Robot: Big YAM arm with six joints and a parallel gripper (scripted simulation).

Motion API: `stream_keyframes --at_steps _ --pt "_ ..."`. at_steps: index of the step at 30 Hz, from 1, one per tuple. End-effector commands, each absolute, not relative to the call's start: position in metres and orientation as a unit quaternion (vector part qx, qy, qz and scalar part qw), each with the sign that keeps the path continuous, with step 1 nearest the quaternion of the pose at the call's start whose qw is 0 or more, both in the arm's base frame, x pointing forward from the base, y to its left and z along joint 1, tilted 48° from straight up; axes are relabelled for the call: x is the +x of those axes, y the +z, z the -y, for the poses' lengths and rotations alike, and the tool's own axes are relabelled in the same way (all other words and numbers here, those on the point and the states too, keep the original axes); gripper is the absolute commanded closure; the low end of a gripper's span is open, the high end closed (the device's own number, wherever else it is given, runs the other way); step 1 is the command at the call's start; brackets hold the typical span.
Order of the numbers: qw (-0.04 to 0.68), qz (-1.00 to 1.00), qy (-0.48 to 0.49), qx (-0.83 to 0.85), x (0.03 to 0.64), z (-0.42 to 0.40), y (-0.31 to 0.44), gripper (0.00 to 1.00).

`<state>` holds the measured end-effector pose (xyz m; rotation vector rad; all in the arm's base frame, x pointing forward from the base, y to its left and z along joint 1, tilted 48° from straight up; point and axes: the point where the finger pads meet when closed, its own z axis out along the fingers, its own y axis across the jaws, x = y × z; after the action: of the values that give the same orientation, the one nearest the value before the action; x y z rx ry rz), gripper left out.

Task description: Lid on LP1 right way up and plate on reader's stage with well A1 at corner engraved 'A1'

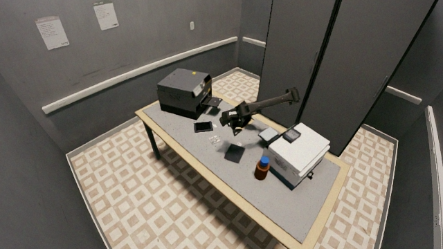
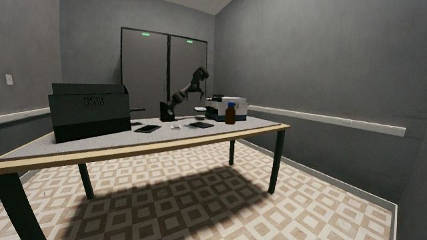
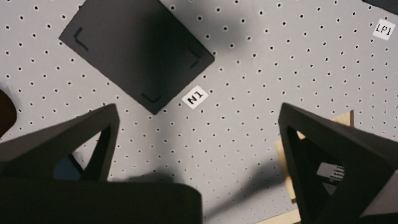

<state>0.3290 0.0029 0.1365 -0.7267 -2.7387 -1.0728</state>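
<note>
The uncovered plate [image 1: 268, 133] [image 2: 200, 109] sits on the stage of the white dispenser [image 1: 304, 152] [image 2: 230, 106]. My gripper [image 1: 237, 130] [image 2: 194, 97] [image 3: 198, 112] is open and empty. It hangs above the deck between the N1 pad and the dispenser stage, fingers pointing down. The dark LP1 pad [image 1: 203, 126] [image 2: 147, 128] holds the lid near the black reader [image 1: 183, 91] [image 2: 88, 110], whose stage [image 1: 212, 102] sticks out empty. In the wrist view the LP1 label [image 3: 383, 29] is at the top right.
The dark N1 pad [image 1: 234, 153] [image 2: 201, 125] [image 3: 130, 50] with its label [image 3: 195, 97] lies below the gripper. A small timer [image 1: 213, 139] [image 2: 175, 127] lies between the pads. A brown bottle with a blue cap [image 1: 261, 168] [image 2: 230, 113] stands beside the dispenser.
</note>
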Motion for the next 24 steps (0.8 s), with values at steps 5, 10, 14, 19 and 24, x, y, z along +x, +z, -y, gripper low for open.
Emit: stream_keyframes --at_steps 5,10,14,19,24 --pt "0.061 0.904 -0.352 -0.236 0.325 -0.016 0.148 0.0" --pt "0.062 0.902 -0.354 -0.238 0.31 -0.033 0.166 0.0" --pt "0.045 0.906 -0.358 -0.22 0.308 -0.041 0.182 0.0" --pt "0.051 0.906 -0.363 -0.212 0.298 -0.05 0.184 0.0" --pt "0.055 0.906 -0.359 -0.216 0.285 -0.059 0.19 0.0"
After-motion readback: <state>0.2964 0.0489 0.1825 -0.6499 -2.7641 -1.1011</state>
